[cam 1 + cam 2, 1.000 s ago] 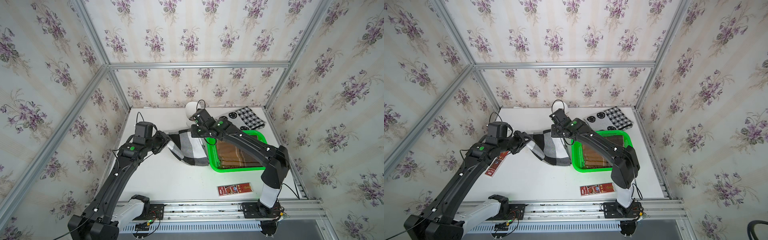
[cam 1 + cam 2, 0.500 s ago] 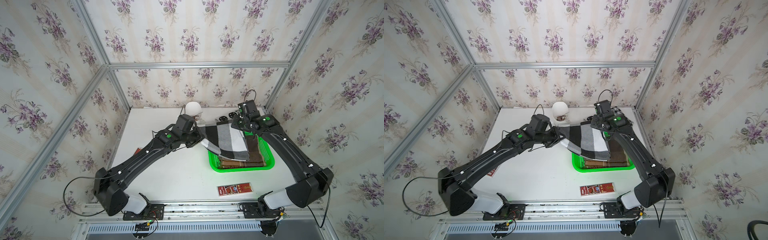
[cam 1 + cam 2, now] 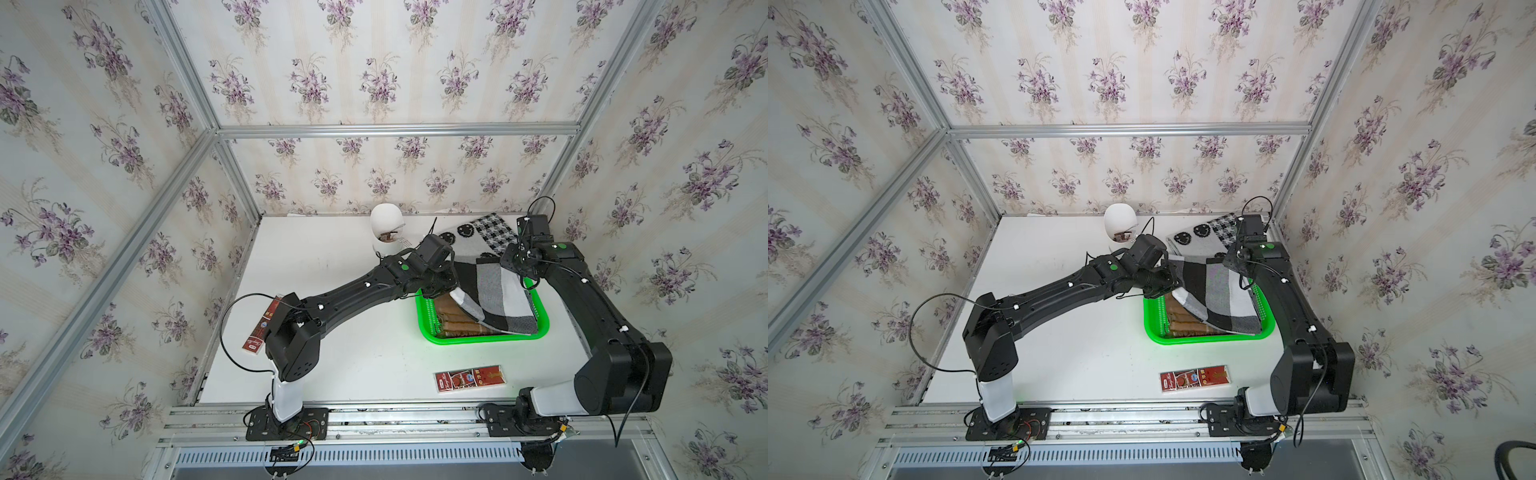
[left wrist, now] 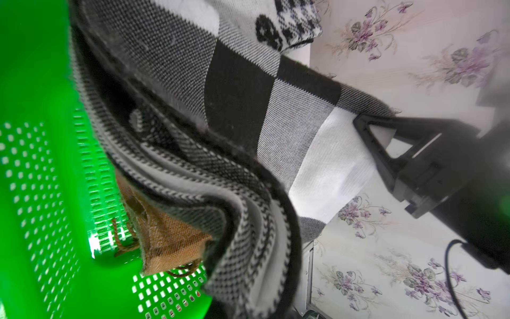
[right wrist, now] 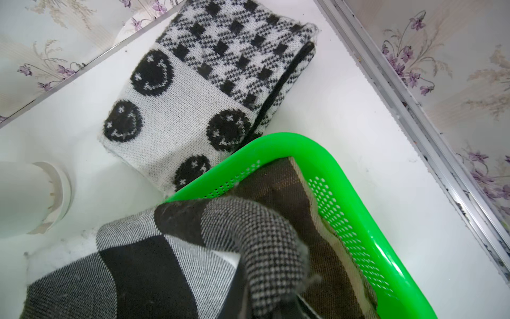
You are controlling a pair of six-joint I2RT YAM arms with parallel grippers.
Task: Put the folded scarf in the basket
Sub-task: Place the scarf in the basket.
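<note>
The left hand (image 3: 449, 286) and right hand (image 3: 518, 275) each pinch the scarf (image 3: 494, 297), hung over the basket (image 3: 482, 340). Placing looks the step in hand. Next, lower it inside and release.

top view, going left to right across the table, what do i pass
red snack packet by the left wall → white egg-shaped container → left gripper → checked scarf over the green basket → right gripper. Left out because they overlap these: the front red packet and the smiley scarf.
</note>
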